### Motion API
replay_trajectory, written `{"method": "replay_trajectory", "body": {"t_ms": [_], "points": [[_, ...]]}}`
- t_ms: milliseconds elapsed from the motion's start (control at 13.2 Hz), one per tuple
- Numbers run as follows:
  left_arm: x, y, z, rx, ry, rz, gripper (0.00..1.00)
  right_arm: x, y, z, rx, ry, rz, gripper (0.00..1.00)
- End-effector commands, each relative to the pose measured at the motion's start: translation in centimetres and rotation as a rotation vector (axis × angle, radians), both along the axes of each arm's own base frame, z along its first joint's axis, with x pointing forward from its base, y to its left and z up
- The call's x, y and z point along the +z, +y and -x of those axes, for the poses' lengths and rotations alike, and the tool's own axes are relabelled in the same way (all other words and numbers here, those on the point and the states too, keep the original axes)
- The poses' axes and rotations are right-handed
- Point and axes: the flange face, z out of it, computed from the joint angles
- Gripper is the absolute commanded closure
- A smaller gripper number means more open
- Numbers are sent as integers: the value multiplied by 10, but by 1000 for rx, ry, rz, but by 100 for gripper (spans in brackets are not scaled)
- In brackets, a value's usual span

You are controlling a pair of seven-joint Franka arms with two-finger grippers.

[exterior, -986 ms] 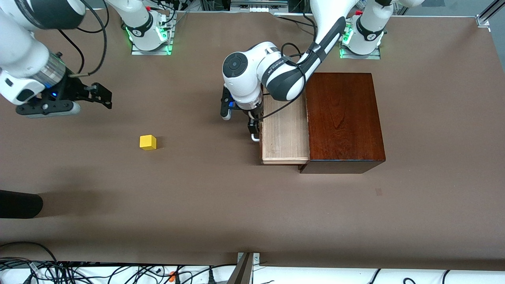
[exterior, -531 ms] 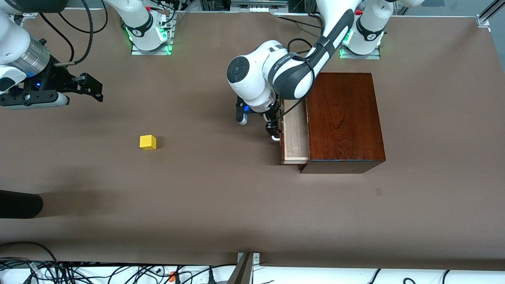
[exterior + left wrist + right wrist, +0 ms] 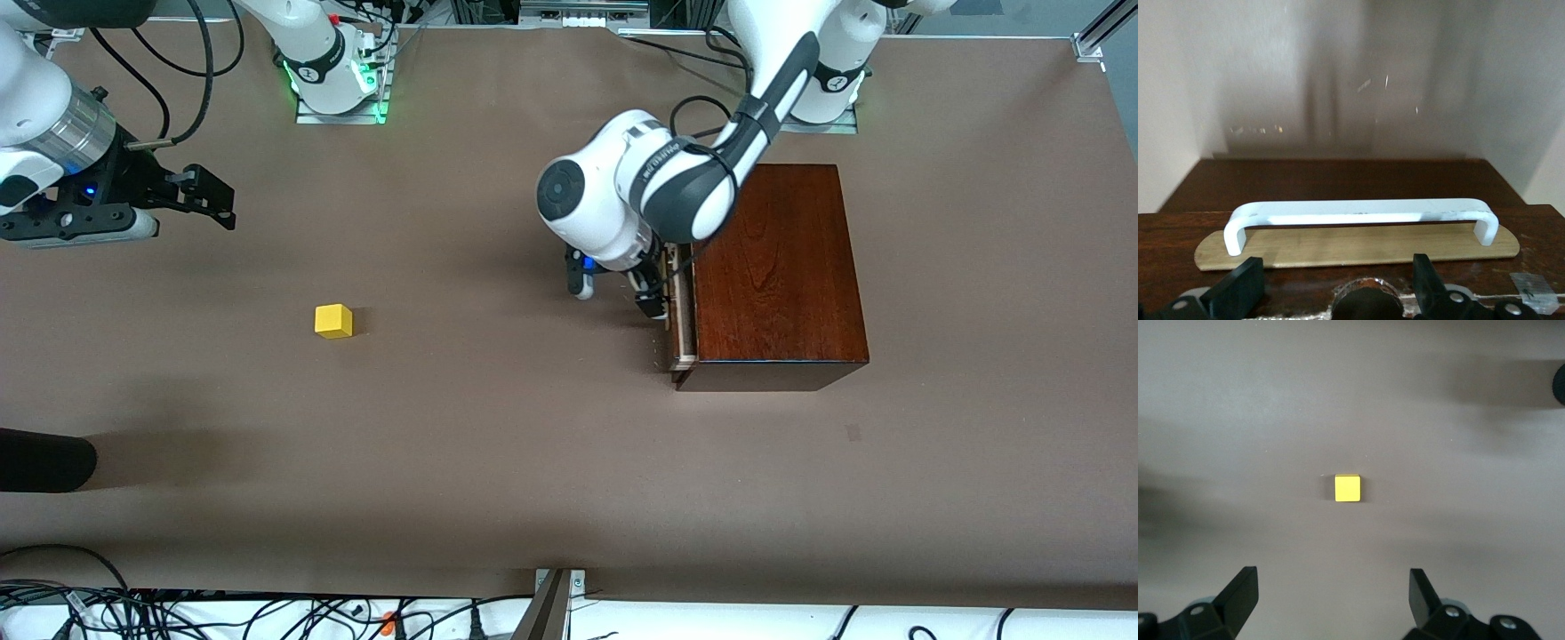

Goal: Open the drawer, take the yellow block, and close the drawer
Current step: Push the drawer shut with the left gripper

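Note:
The drawer [image 3: 680, 313] is pushed almost fully into the dark reddish-brown box [image 3: 773, 267]; only a thin pale strip shows. My left gripper [image 3: 653, 298] is at the drawer's front, open. In the left wrist view its fingers [image 3: 1238, 290] stand wide apart close to the dark front [image 3: 1178, 233], beside the white loop handle [image 3: 1358, 212], with nothing between them. The yellow block [image 3: 333, 321] lies on the bare table toward the right arm's end. My right gripper [image 3: 212, 197] hangs open over the table, and the block [image 3: 1347, 488] shows ahead of its fingertips [image 3: 1238, 593].
A dark rounded object [image 3: 44, 460] pokes in at the table's edge on the right arm's end, nearer to the front camera than the block. Brown table surface [image 3: 498, 427] lies between the block and the box. Cables run along the front edge [image 3: 267, 613].
The drawer has slid from well out to nearly shut, with my left gripper moving along at its front. My right gripper rose a little, then held still.

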Motion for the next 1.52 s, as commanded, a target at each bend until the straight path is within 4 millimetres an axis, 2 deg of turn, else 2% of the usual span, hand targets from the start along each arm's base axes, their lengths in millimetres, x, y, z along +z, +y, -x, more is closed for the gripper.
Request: {"method": "replay_trajectory", "body": {"t_ms": [0,76,227,379,455,531,606,758,834,910,986,1061,1137,1289,1440], "points": [[0,39,-13,31,13,-55,0,12,3,-4,11,-5,-16,0],[-1,45,-17,40,17,-57,0,12,3,-4,13,-6,-16,0],[2,45,-19,46,8,-48,0,14,2,-4,10,-9,-16,0],[8,27,-11,149,-54,-31,0,13,4,-5,11,-7,-19,0],[17,9,-3,243,-128,-24,0,10,4,-6,9,-1,-17,0],[39,-11,0,353,-216,7,0,9,2,-8,11,-7,-14,0],[55,-22,1,501,-259,46,0,9,1,-9,4,-8,-19,0],[89,-33,-1,757,-320,109,0,9,2,-9,3,-12,-15,0],[114,-30,-1,830,-363,122,0,9,2,-9,4,-11,-18,0],[135,-22,-3,908,-407,123,0,10,2,-8,3,-13,-14,0],[163,-10,-4,1019,-464,131,0,9,2,-9,3,-12,-14,0],[180,3,-8,1132,-512,127,0,9,2,-9,8,-12,-17,0],[199,21,-15,1233,-549,125,0,9,1,-9,5,-11,-18,0],[234,63,-26,1320,-579,133,0,9,2,-9,6,-12,-17,0],[258,117,-43,1426,-533,153,0,9,2,-9,6,-13,-18,0]]}}
